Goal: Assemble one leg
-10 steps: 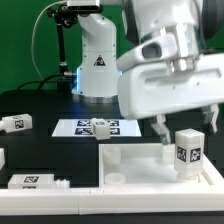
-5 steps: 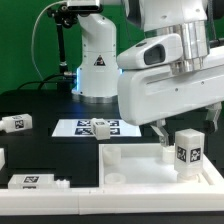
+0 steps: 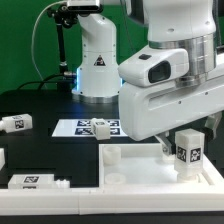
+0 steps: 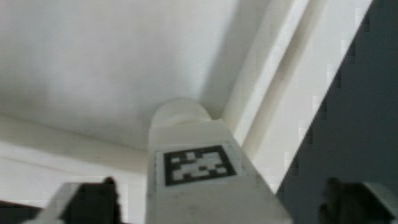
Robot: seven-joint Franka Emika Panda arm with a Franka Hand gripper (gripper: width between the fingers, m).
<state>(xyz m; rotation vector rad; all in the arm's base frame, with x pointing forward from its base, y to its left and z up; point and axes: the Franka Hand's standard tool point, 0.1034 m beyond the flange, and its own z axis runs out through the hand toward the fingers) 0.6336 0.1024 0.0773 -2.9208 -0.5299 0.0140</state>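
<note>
On the black table (image 3: pixel 60 150), a white tray piece (image 3: pixel 140 170) holds one leg (image 3: pixel 187 152) standing up. The gripper (image 4: pixel 228 203) is spread wide, with one finger on each side of the leg, not touching it.

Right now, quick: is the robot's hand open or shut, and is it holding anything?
Hand: open, holding nothing. The upright leg stands in the gap between its two sides, with space showing on both.

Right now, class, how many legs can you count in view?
4 legs. One stands upright in the tray, one lies on the marker board, one on the table at the exterior view's far left, one at the lower left beside the tray. Others may be hidden or cropped.
</note>
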